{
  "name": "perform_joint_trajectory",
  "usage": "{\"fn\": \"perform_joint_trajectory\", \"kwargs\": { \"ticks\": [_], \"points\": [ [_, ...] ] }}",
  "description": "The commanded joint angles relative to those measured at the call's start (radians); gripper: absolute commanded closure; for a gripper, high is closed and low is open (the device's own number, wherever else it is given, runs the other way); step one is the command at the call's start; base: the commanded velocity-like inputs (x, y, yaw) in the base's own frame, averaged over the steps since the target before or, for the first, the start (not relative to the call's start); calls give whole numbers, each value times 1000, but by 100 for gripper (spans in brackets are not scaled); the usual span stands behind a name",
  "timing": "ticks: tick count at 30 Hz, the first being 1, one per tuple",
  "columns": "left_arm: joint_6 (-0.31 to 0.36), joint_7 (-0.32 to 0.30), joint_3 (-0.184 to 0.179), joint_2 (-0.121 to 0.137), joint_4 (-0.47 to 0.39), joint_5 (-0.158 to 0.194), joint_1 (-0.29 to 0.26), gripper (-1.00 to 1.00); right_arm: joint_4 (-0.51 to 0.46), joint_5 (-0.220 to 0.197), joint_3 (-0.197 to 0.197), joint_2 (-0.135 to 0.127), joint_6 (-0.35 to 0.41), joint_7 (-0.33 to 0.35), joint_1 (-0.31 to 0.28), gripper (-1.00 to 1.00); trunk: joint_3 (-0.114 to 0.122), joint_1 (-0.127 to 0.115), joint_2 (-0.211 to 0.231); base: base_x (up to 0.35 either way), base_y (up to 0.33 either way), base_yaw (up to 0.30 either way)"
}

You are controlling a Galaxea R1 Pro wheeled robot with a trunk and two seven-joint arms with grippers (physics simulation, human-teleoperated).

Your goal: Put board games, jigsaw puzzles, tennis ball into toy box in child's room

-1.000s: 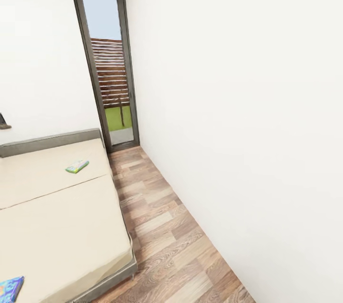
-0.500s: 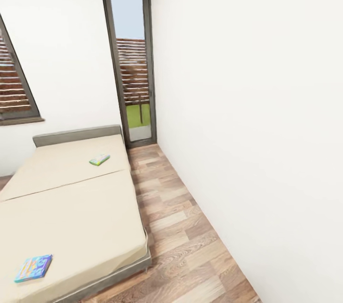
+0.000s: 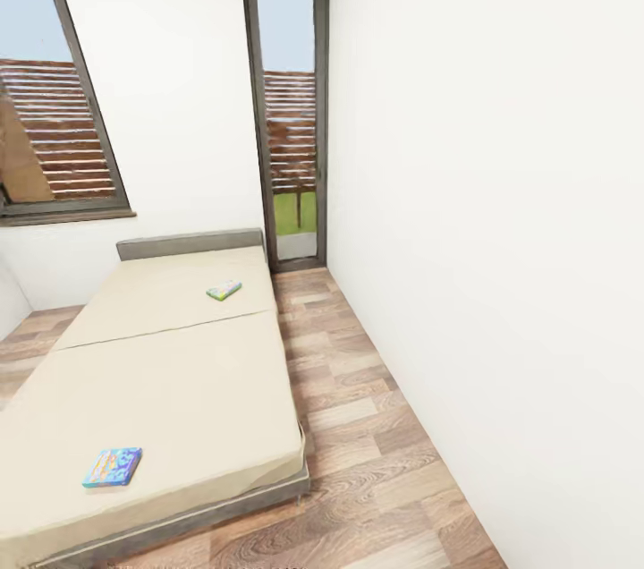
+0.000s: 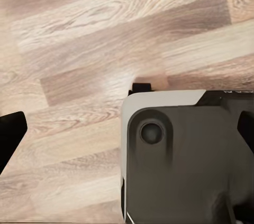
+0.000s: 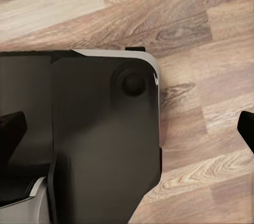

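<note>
Looked down a narrow white-walled room over the bed (image 3: 170,372), its beige cover bare but for two board games. Found the blue board game (image 3: 112,466) lying flat near the foot end, around the middle of the bed's width in the head view. Found the second board game (image 3: 224,290) — pale with a green edge — lying flat further up, near the grey headboard (image 3: 190,243) and toward the side next to the wood-plank floor (image 3: 376,426). Well apart, the two of them, neither touching anything but the cover. Saw a tall grey-framed window (image 3: 291,108) in the far corner beyond the headboard, and a wider window (image 3: 49,104) on the far wall to the left, slatted fencing outside both. In the left wrist view, hung the left gripper (image 4: 127,134) over planks and part of the robot's dark base (image 4: 185,160), black fingertips (image 4: 10,134) at opposite edges of the picture — spread wide, nothing between them. In the right wrist view, the same for the right gripper (image 5: 129,123): fingertips (image 5: 10,129) far apart, holding nothing, above base and floor.
</note>
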Motion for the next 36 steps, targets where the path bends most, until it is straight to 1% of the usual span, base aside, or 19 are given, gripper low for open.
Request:
{"fn": "perform_joint_trajectory", "kwargs": {
  "ticks": [1, 9, 12, 17, 19, 20, 22, 23, 24, 26, 27, 29, 30, 31, 32, 33, 35, 36],
  "points": [
    [-4, 0, 0, 0, 1, 0, -1, -100, 1, -1, 0, 0, -3, -3, -1, -100, -3, 1, -2, 0, 0, 272],
    [-4, 0, 0, 0, 1, 0, -1, -100, 0, -2, -1, 0, -4, -3, 0, -100, -6, 1, -2, 0, 0, 263],
    [-5, 0, 2, 1, 1, 1, -1, -100, -1, -2, -2, -1, -5, -2, -1, -100, -7, 1, -2, 0, 0, 108],
    [0, -30, 4, 9, -6, 3, -1, -100, -6, 10, 5, 0, 3, 0, -1, -100, -7, 1, -2, 0, 0, 29],
    [7, -64, 5, 11, -15, 3, -2, -100, -10, 13, 6, 0, 4, 4, -1, -100, -7, 1, -2, 0, 0, 9],
    [20, -99, 5, 12, -30, 3, -4, -100, -13, 14, 6, 0, 3, 6, -3, -100, -7, 1, -2, 0, 0, 5],
    [49, -145, 4, 14, -56, 4, -9, -100, -18, 15, 6, 0, 6, 5, -5, -100, -7, 1, -2, 0, 0, 4],
    [105, -205, 5, 22, -96, 5, -19, -100, -34, 14, 5, 0, 10, 5, -7, -100, -7, 1, -2, 0, 0, 2],
    [141, -239, 6, 29, -123, 6, -24, -100, -48, 13, 4, 0, 13, 5, -7, -100, -7, 1, -2, 0, 0, 1],
    [282, -374, 10, 66, -250, 9, -36, -100, -125, 6, 0, -8, 39, 5, -7, -100, -7, 1, -2, 0, 0, 1],
    [313, -405, 10, 76, -284, 9, -37, -100, -152, 5, -1, -10, 52, 5, -6, -100, -7, 1, -2, 0, 0, 0],
    [411, -502, 15, 109, -404, 10, -41, -100, -302, 1, -6, -18, 130, 7, 0, -100, -7, 1, -2, 0, 0, 0],
    [428, -519, 20, 115, -430, 11, -42, -100, -351, -1, -8, -19, 156, 7, 0, -100, -7, 1, -2, 0, 0, 0],
    [456, -545, 39, 125, -478, 11, -43, -100, -462, -5, -14, -20, 215, 8, 1, -100, -7, 1, -2, 0, 0, 0],
    [478, -562, 68, 132, -525, 11, -44, -100, -586, -12, -21, -20, 288, 8, 6, -100, -7, 1, -2, 0, 0, 0],
    [490, -567, 85, 133, -548, 11, -44, -100, -653, -15, -24, -20, 331, 9, 10, -100, -7, 1, -2, 0, 0, 0],
    [541, -580, 147, 137, -652, 10, -45, -100, -937, -27, -32, -17, 544, 9, 48, -100, -7, 1, -2, 0, 0, 0],
    [557, -581, 160, 138, -681, 10, -46, -100, -1006, -29, -34, -15, 600, 9, 59, -100, -7, 1, -2, 0, 0, 0]
  ]
}}
